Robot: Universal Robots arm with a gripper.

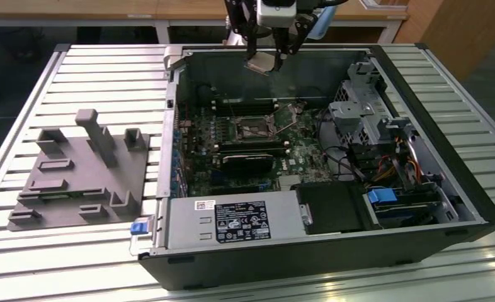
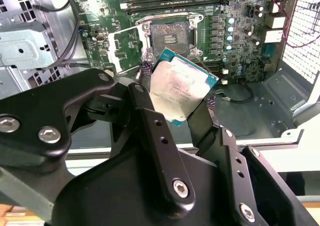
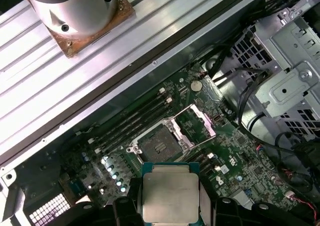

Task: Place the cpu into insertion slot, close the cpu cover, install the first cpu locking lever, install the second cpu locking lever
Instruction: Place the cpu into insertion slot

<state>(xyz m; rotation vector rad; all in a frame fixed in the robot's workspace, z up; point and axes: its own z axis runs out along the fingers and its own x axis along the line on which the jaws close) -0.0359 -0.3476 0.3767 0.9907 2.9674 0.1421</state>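
Note:
My gripper (image 1: 264, 58) hangs above the far wall of the open computer case, shut on the cpu (image 1: 261, 63), a flat silver-topped chip with a green edge. In both wrist views the cpu (image 2: 181, 92) (image 3: 169, 196) sits pinched between the black fingers (image 2: 145, 69), held well above the green motherboard. The insertion slot (image 2: 170, 36) (image 3: 158, 146) (image 1: 252, 130) lies bare below, dark in the middle with a metal rim. Its cpu cover (image 2: 125, 48) (image 3: 196, 126) is swung open beside it. The locking levers are thin but visible.
The case (image 1: 449, 157) lies on its side on a slatted metal table (image 1: 104, 69). Drive cages and cables (image 1: 373, 119) fill the exterior view's right; a power supply (image 1: 230, 221) sits at the front. A black block (image 1: 245, 165) lies near the slot. A grey fixture (image 1: 79, 170) stands outside on the exterior view's left.

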